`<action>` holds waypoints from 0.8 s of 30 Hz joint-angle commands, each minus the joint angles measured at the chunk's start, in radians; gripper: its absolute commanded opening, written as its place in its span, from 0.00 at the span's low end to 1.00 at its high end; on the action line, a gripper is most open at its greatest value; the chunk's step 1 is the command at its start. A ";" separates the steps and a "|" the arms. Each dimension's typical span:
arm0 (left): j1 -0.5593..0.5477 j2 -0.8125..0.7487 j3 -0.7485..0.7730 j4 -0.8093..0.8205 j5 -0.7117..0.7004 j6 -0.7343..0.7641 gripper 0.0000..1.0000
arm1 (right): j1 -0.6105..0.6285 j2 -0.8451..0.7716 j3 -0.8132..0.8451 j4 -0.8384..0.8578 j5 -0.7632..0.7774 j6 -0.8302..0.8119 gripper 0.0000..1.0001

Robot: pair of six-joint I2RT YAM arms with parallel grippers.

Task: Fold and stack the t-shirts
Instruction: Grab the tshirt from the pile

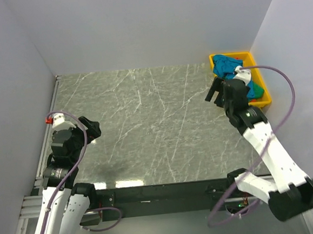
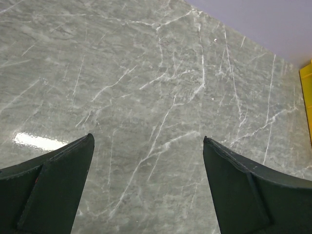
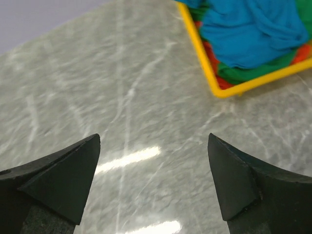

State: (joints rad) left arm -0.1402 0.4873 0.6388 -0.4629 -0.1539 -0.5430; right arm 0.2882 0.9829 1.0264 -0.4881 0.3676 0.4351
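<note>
The t-shirts lie crumpled in a heap inside a yellow bin (image 1: 262, 81) at the table's far right corner. A teal-blue shirt (image 1: 224, 65) (image 3: 248, 29) lies on top, over a bright green one (image 1: 258, 90) (image 3: 253, 70) and a red-orange piece (image 3: 224, 83). My right gripper (image 1: 215, 93) (image 3: 153, 138) hovers open over bare marble just left of the bin, with nothing between its fingers. My left gripper (image 1: 94, 128) (image 2: 147, 138) stands open and empty at the table's left side, far from the shirts.
The grey marble tabletop (image 1: 146, 123) is walled in at the back, left and right. The bin's yellow rim (image 3: 200, 53) runs close to my right gripper, and its edge (image 2: 307, 92) shows at the far right of the left wrist view.
</note>
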 commanded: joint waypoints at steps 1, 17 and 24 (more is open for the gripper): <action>-0.002 0.008 0.010 0.083 0.007 0.023 0.99 | -0.112 0.098 0.050 0.072 0.037 0.048 0.95; -0.022 -0.003 -0.004 0.087 0.005 0.021 0.97 | -0.489 0.791 0.363 0.203 -0.005 -0.056 0.61; -0.022 -0.004 -0.004 0.081 -0.001 0.021 0.96 | -0.523 0.912 0.445 0.266 -0.064 -0.216 0.60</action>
State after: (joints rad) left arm -0.1589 0.4927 0.6361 -0.4229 -0.1547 -0.5350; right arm -0.2180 1.8900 1.4048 -0.2897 0.3340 0.3061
